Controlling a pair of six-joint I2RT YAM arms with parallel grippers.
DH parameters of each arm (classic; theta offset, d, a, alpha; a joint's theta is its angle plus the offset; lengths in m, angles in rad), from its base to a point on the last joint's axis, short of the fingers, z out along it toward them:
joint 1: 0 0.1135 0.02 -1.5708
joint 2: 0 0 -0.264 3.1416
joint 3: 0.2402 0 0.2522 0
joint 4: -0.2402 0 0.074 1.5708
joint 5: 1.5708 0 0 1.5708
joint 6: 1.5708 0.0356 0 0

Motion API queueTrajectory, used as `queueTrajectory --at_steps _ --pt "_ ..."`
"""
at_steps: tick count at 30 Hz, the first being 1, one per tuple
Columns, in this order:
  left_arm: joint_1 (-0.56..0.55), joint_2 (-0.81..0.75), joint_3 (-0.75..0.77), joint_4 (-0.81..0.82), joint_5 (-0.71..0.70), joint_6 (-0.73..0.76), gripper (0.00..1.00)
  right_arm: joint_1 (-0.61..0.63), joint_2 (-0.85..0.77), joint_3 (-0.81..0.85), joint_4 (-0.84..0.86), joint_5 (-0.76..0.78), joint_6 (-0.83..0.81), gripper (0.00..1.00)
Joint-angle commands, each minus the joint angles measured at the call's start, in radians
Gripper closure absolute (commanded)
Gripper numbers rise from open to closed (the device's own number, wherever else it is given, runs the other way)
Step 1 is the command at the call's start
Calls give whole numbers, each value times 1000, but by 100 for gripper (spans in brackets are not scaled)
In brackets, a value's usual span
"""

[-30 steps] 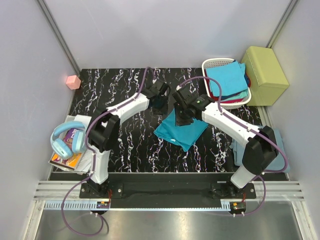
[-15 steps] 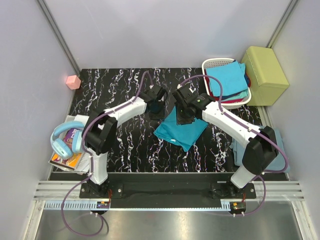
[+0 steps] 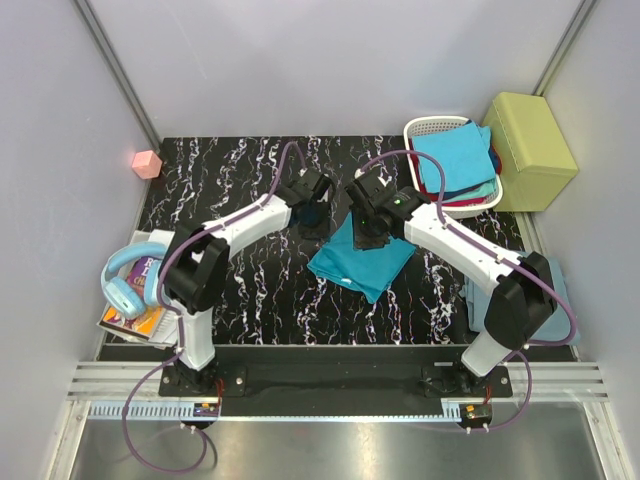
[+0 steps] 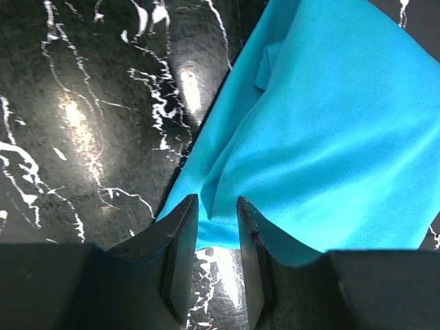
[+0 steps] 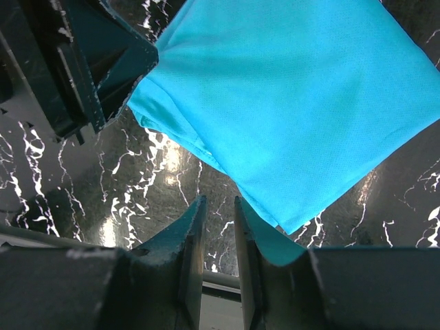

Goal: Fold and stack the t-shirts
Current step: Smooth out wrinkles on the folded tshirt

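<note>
A folded teal t-shirt [image 3: 364,262] lies flat mid-table, bright cyan in the wrist views [image 4: 323,137] [image 5: 295,103]. My left gripper [image 3: 312,207] [image 4: 216,199] hovers at its far left corner, jaws narrowly open, the cloth edge just past the fingertips and nothing between them. My right gripper [image 3: 366,228] [image 5: 216,199] hangs over the shirt's far edge, also narrowly open, with only table showing in the gap. More t-shirts [image 3: 458,160], blue, red and teal, are piled in the basket. A grey-blue t-shirt [image 3: 562,290] lies at the right edge, partly hidden by the right arm.
The white slatted basket [image 3: 425,127] stands at the back right beside a yellow-green padded box [image 3: 530,135]. A pink cube [image 3: 147,163] sits at the back left. Blue headphones [image 3: 130,278] rest on books [image 3: 140,320] at the left edge.
The left gripper has drawn slightly nearer, off the shirt's corner. The right gripper has barely shifted. The teal shirt lies as before.
</note>
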Motion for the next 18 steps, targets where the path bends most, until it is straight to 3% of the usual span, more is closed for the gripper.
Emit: queueTrajectory --at_steps 1,18 --pt "-18 -22 -4 26 30 -11 66 0 -29 -16 3 34 9 70" --pt "-35 -21 -36 37 41 -26 67 0 -47 -44 3 41 15 69"
